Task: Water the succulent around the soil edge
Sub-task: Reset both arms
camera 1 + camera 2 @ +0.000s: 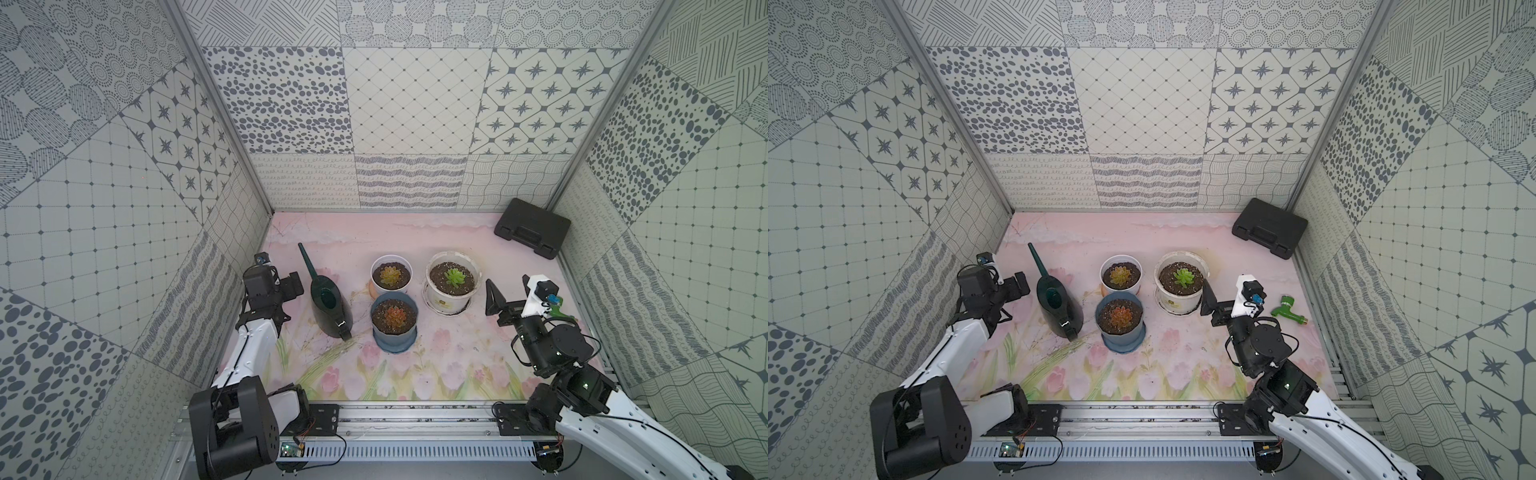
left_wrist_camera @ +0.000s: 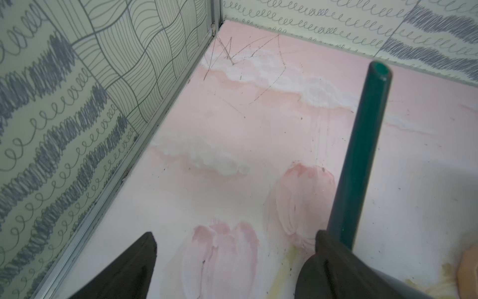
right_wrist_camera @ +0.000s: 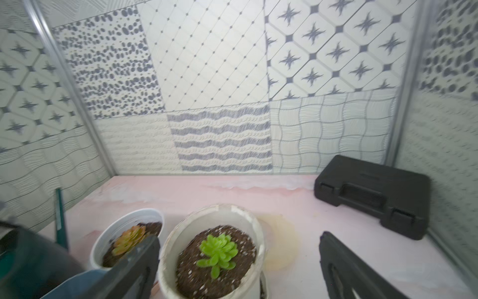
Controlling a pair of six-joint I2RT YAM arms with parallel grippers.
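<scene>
A dark green watering can point(image 1: 330, 309) stands upright on the mat, left of three pots, with its long spout point(image 2: 362, 155) pointing to the back. My left gripper point(image 1: 293, 284) hovers open just left of the can, one finger close beside the spout base, holding nothing. A green succulent point(image 3: 218, 252) grows in the larger white pot point(image 1: 442, 301). An orange-yellow one point(image 1: 390, 274) sits in a small white pot, a reddish one point(image 1: 394, 318) in a blue pot. My right gripper point(image 3: 238, 236) is open and empty, right of the larger white pot.
A black plastic case point(image 1: 532, 227) lies in the back right corner. A green hose nozzle point(image 1: 1287, 309) lies on the mat by the right wall, behind my right wrist. Patterned walls close in the mat on three sides.
</scene>
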